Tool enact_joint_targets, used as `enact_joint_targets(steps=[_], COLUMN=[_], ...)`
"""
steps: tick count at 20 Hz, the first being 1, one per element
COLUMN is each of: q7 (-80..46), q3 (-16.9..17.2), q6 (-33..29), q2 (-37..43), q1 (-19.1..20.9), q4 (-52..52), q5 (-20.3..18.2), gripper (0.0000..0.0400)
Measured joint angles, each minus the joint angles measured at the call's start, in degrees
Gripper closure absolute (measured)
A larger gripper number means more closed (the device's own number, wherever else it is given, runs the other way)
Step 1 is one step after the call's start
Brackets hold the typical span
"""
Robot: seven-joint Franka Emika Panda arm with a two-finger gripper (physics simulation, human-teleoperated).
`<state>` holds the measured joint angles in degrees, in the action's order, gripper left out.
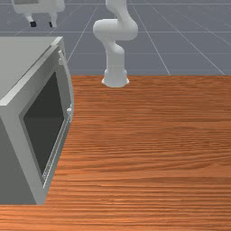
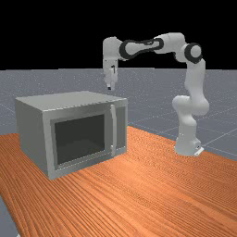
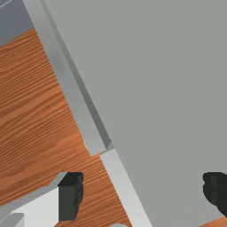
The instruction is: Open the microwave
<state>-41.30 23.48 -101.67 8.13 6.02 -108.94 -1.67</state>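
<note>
Microwave (image 2: 34, 132) is set on the bench (image 2: 139, 185) at nine o'clock in the front view, its door (image 2: 81, 139) closed, its handle (image 2: 114, 129) untouched. The pincer (image 1: 42, 24) is held higher, towards one o'clock from it in the far view; its fingers (image 3: 71, 197) are spread wide, with nothing gripped.

I can read no texts, labels, brands, numbers or signs anywhere.
</note>
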Motion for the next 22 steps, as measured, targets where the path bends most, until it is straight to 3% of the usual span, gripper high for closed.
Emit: enact_joint_targets(steps=[7, 13, 22], q7=[-0.3, -0.9, -1.2], q3=[-1.2, -4.9, -9.4], q6=[-8.3, -11.1, -13.0], q2=[-6.9, -5.3, -4.2], q1=[-1.4, -3.1, 0.2], q4=[0.0, -3.3, -5.1], q5=[0.3, 1.2, 1.7], gripper=[0.0000, 0.0000, 0.0000])
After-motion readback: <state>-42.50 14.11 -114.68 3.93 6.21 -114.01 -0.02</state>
